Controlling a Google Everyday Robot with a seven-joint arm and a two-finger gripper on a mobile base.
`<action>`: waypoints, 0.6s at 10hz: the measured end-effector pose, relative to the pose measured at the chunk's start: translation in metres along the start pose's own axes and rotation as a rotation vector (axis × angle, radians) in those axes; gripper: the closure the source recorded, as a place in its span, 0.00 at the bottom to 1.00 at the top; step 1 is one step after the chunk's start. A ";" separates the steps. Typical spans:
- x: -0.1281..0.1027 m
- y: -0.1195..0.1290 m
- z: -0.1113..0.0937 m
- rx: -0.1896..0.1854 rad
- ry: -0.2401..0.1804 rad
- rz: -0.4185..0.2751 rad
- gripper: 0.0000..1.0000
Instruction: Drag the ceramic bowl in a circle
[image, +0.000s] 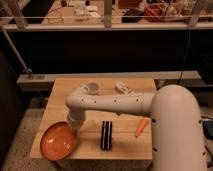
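Observation:
The ceramic bowl (58, 140) is a wide, shallow orange bowl at the front left corner of the wooden table (125, 148), its rim hanging over the table's edge. My white arm reaches from the right across the table and bends down to the gripper (72, 125), which sits at the bowl's upper right rim. The wrist hides the fingers.
A small white cup (93, 88) stands at the back of the table, with a small white packet (123, 88) to its right. A black rectangular object (106, 135) lies mid-front, and an orange carrot (142, 127) lies to the right. A railing and dark shelf run behind.

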 end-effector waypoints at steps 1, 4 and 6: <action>0.018 0.004 -0.002 -0.001 0.011 -0.021 1.00; 0.061 0.036 -0.011 0.000 0.064 0.009 1.00; 0.062 0.061 -0.018 0.003 0.093 0.077 1.00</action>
